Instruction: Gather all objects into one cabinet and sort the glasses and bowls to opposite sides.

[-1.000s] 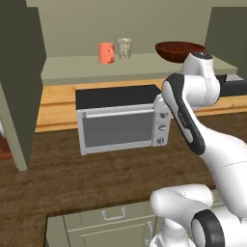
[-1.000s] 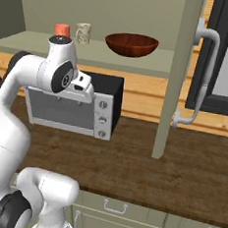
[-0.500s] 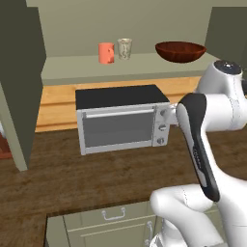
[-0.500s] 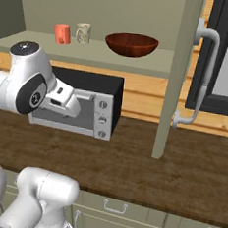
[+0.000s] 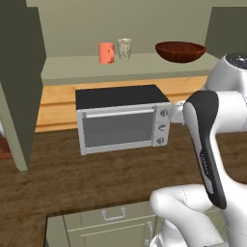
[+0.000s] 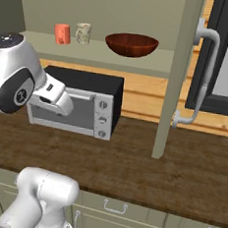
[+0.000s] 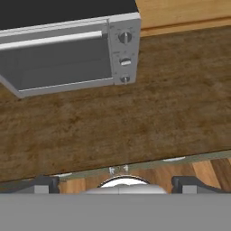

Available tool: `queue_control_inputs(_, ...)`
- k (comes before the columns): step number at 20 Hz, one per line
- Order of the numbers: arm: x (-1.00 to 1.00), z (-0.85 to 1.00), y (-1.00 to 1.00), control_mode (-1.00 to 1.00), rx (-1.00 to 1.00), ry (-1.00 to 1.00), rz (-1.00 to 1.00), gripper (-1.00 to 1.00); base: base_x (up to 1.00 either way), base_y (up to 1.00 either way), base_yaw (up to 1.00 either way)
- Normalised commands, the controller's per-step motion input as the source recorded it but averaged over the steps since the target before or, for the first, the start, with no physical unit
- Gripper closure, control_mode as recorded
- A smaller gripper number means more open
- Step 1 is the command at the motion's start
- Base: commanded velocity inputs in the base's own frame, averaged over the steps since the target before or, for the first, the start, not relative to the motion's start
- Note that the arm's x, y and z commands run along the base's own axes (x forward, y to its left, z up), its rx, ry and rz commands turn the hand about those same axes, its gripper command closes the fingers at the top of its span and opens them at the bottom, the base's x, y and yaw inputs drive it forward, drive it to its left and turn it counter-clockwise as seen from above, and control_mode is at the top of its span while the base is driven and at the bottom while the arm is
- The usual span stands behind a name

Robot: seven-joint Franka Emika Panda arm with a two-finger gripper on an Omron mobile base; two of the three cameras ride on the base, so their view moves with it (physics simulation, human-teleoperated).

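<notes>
Down at the near edge of the hand view, the claw [image 7: 118,184] sits with its two tips spread wide apart and nothing between them, so it's empty. It's looking down at the brown counter [image 7: 158,113] with the toaster oven [image 7: 67,49] further off. So the claw is low, out over the counter's front edge, and everything it cares about is up and back from it. Past the oven, on the cabinet shelf [image 5: 77,65], the orange cup [image 5: 105,52] and the clear tumbler [image 5: 124,48] stand just beside each other on the left, and the dark bowl [image 5: 180,50] sits well apart to the right. Can't spot the blue bowl anywhere, so my guess is the next reach goes somewhere other than that shelf.
</notes>
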Motion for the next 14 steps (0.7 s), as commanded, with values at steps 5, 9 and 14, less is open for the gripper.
queue_control_inputs(5,-0.74,0.02,0.0,-1.0,-0.02,-0.01,0.11,-1.0,0.0,0.0,0.0)
queue_control_inputs(9,-0.23,0.0,0.0,-1.0,-0.01,0.0,0.05,-1.0,0.0,0.0,0.0)
queue_control_inputs(14,0.0,0.02,0.0,-1.0,0.0,0.0,0.0,-1.0,0.0,0.0,0.0)
